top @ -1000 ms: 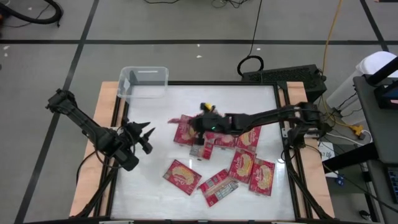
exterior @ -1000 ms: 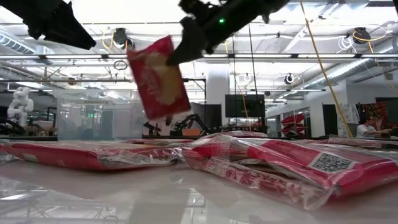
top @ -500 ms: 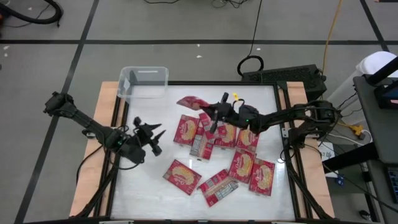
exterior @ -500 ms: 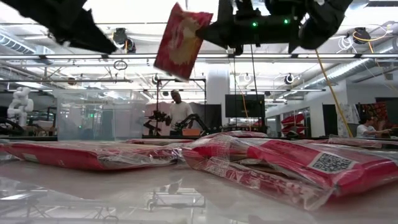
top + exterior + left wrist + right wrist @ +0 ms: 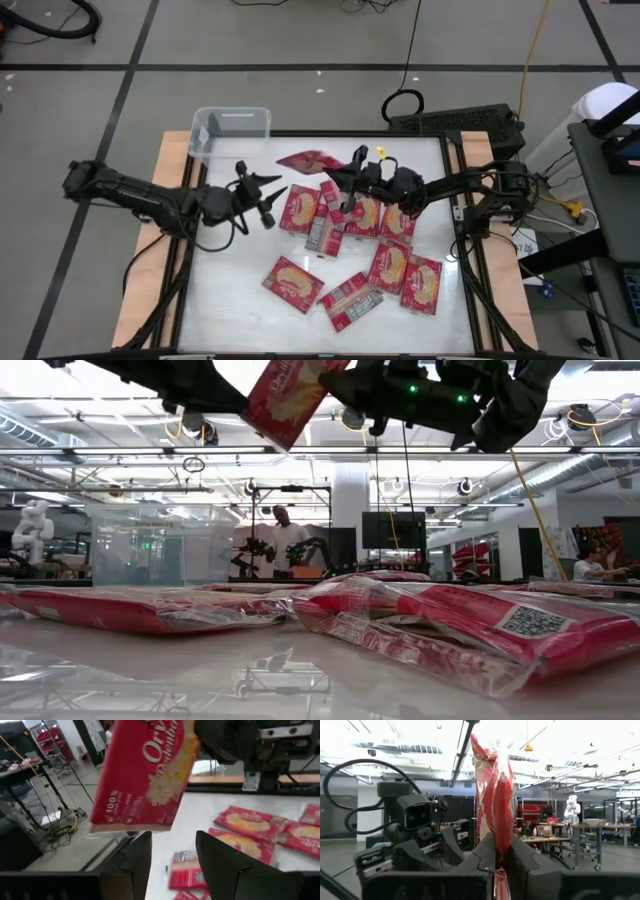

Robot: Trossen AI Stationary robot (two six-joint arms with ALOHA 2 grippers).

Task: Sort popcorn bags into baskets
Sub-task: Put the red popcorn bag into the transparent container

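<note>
A handover is in hand: the right gripper (image 5: pixel 345 172) has its fingers clenched on 1 red popcorn bag (image 5: pixel 308 160), lifted above the worktop near the far edge, while the left gripper (image 5: pixel 272 196) waits just beside it, fingers parted and empty. Next the left fingers likely must close on the bag's free edge, then carry it to the clear bin (image 5: pixel 231 132) at the far-left corner
</note>
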